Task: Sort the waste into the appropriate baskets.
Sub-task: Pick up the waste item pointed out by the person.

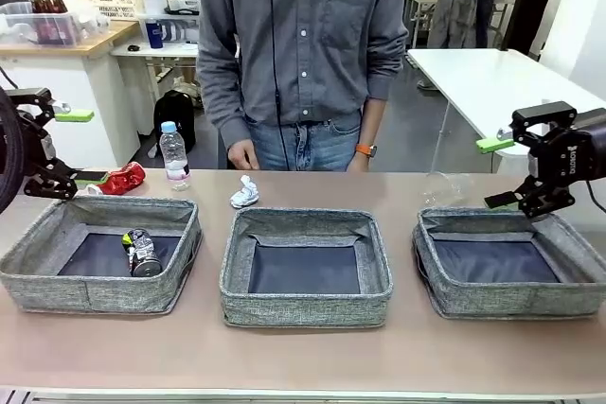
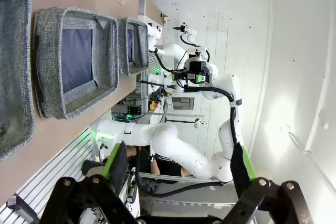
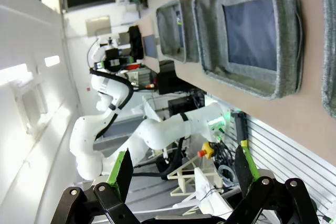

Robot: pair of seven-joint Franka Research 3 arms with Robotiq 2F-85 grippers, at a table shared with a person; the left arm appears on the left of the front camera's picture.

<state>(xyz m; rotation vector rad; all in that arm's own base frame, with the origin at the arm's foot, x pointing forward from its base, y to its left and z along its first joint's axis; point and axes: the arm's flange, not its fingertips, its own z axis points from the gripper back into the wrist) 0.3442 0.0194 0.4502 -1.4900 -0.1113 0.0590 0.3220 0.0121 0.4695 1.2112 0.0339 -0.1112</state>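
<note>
Open table point(image 1: 303, 361) strips run between the three baskets point(image 1: 305, 307) and along the near edge. Far strip is blocked by red can point(image 1: 121, 179), bottle point(image 1: 172, 153) and paper wad point(image 1: 245, 193); person point(image 1: 303, 44) stands behind centre.

L hand point(image 2: 178, 167) open at bottom, 3 grey baskets point(image 2: 50, 66) in row on tabletop point(image 2: 52, 136), R arm point(image 2: 220, 85) beyond

Rough, matt woven cloth makes the baskets point(image 1: 303, 305); the worktop point(image 1: 303, 357) is smooth and matt. The dark can point(image 1: 142, 254) and dented red can point(image 1: 121, 179) gleam like metal; bottle point(image 1: 173, 156) and cup point(image 1: 445, 188) are clear plastic, the wad point(image 1: 245, 193) crumpled paper.
</note>
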